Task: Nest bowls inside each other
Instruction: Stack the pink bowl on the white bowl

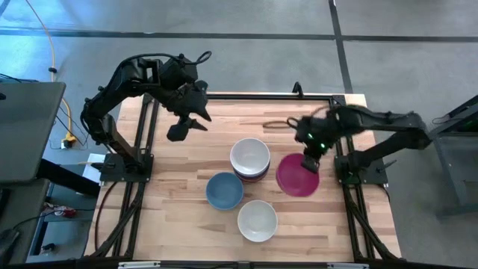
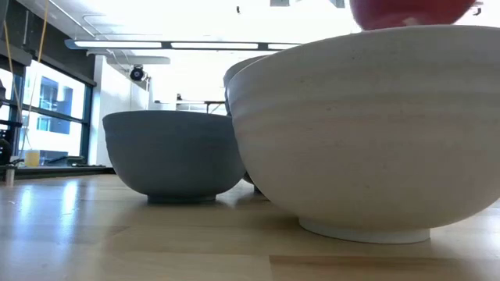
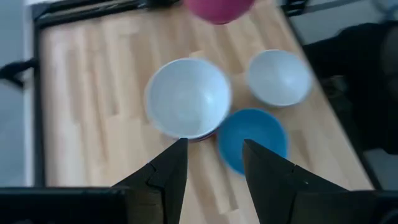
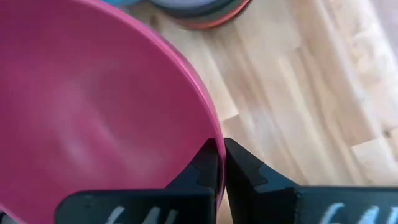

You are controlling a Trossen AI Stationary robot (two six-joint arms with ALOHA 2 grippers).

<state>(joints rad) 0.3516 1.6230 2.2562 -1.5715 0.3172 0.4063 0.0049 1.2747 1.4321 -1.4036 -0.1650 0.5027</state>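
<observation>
My right gripper (image 1: 308, 160) is shut on a magenta bowl (image 1: 296, 176), which hangs above the table's right part; the low view shows its underside (image 2: 414, 9) well above the wood. Left of it, a white bowl (image 1: 249, 155) sits nested on top of a stack whose pink and dark rims (image 1: 252, 176) show beneath. A blue bowl (image 1: 224, 190) and another white bowl (image 1: 258, 220) stand alone on their bases nearer the front edge. My left gripper (image 3: 214, 168) hovers open over the far left of the table, empty. My right gripper pinches the magenta bowl's rim (image 4: 211, 134) on the side toward the table's far right, one finger inside the bowl and one outside. The fingers (image 4: 249, 171) come steeply from above. The bowl is lifted clear of the table, its mouth facing up.
A black frame (image 1: 246, 96) runs along the table's far edge and down both sides past the arm bases. Bare wood lies left of the blue bowl (image 3: 252, 140) and along the front edge. The lone white bowl (image 2: 367, 133) fills the low view close up.
</observation>
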